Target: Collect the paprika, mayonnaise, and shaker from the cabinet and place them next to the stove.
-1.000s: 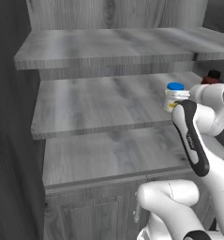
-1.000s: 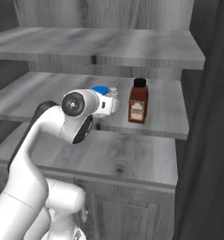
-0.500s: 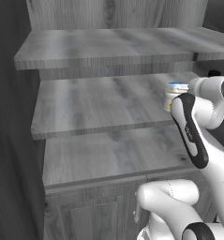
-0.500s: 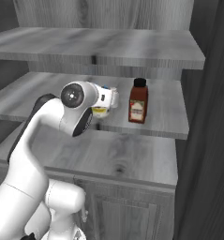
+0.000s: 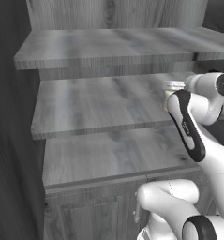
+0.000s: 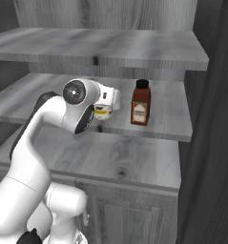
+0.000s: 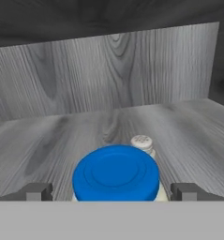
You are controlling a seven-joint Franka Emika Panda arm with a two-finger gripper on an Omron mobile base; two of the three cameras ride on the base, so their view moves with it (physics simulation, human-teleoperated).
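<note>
across the frame, cabinet (image 6: 149, 52): grey plank shelves, middle one holds the items.
gripper (image 7: 111, 192): jaws spread wide, one tip either side of the jar, nothing held.
paprika (image 6: 140, 103): centre-right of right base view, upright, apart from the hand.
mayonnaise (image 7: 116, 173): lower centre of hand view, blue lid between the tips.
shaker (image 7: 142, 142): just behind the jar.
step: reaching for the mayonnaise.
next: likely ease forward, then close on the jar without nudging the shaker.

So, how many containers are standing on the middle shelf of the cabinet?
3. The paprika stands to the right on the middle shelf. The mayonnaise sits between the open gripper's fingertips, and the shaker stands just behind it. Others may be hidden behind the arm.
</note>
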